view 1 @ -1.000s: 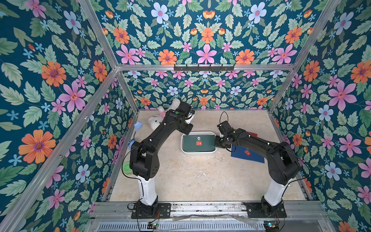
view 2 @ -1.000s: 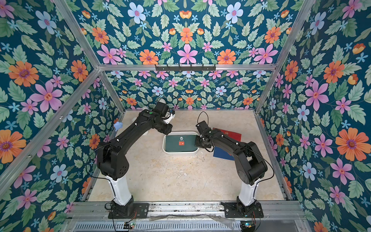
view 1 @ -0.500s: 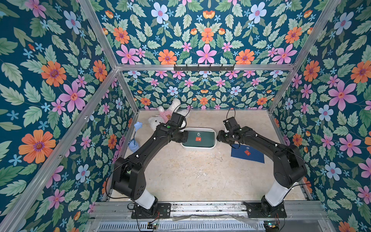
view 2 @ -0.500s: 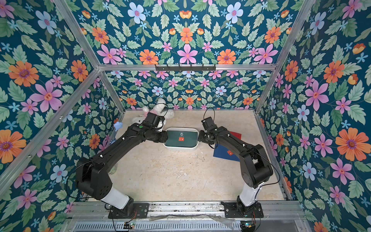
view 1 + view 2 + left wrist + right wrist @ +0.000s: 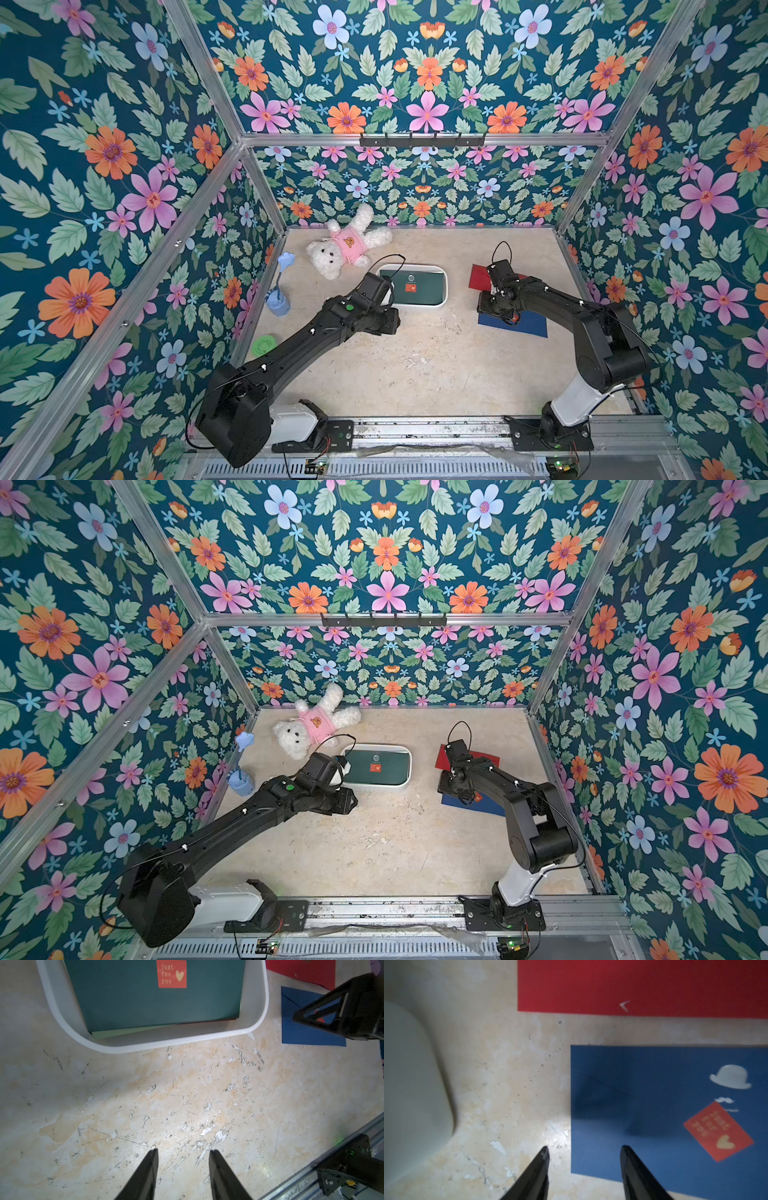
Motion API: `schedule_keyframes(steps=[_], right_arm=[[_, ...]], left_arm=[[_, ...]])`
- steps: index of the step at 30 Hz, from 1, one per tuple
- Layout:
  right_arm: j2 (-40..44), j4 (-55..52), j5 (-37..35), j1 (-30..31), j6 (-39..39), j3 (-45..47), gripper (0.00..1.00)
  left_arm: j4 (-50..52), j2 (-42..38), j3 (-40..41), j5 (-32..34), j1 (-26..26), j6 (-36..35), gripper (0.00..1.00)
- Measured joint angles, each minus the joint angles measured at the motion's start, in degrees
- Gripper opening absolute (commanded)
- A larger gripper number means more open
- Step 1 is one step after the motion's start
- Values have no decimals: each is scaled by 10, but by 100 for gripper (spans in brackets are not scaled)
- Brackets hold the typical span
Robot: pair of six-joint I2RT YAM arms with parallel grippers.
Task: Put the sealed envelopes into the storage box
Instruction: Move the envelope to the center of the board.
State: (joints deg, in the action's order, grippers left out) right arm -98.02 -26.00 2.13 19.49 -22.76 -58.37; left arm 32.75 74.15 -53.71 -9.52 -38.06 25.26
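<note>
While the left gripper [image 5: 182,1150] is hovering over bare tabletop [image 5: 187,1095], its two fingers are standing apart with nothing between them, so it's empty. Just ahead of those fingertips the scuffed surface is running on. Beyond it the storage box [image 5: 166,1042] is sitting with its white rim turned toward the fingers. Inside, a dark green envelope [image 5: 145,1001] is lying flat on top, its red sticker [image 5: 172,974] reading "just for you". A light green envelope [image 5: 116,1033] is peeking out from beneath it at the edge nearest the fingers.

Over to the right gripper [image 5: 585,1146] now: its fingers are spread too and gripping nothing. One fingertip is hanging over the navy envelope [image 5: 654,1095], the other over bare table just beside that envelope's edge. Whether either is touching down, I cannot tell. The navy one is lying flat on the table, outside the box, with its seal [image 5: 718,1131] facing up. Farther ahead of the fingers, past a strip of table, the red envelope [image 5: 633,985] is lying flat as well, also outside the box.

In both top views, well beyond the left fingers, a teddy bear [image 5: 349,245] is lying by the back wall. A blue cup [image 5: 277,302] is standing at the side wall.
</note>
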Motion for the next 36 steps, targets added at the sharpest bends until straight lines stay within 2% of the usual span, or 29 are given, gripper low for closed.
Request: schedule_keyframes(steps=[7, 17, 23, 28, 32, 36], right_arm=[[-26, 10, -9, 26, 31, -1, 56], [2, 109, -12, 177, 26, 75, 55], [32, 157, 20, 295, -49, 116, 54], [19, 184, 59, 376, -130, 96, 55], [10, 159, 86, 401, -176, 61, 62], [52, 129, 75, 385, -195, 38, 71]], left_arm=[[1, -16, 28, 32, -7, 16, 47], [0, -21, 10, 82, -7, 31, 47], [-3, -14, 3, 91, -6, 34, 47], [-10, -12, 16, 90, -6, 46, 47], [-14, -13, 33, 89, -6, 56, 48], [-24, -21, 63, 77, -6, 65, 48]])
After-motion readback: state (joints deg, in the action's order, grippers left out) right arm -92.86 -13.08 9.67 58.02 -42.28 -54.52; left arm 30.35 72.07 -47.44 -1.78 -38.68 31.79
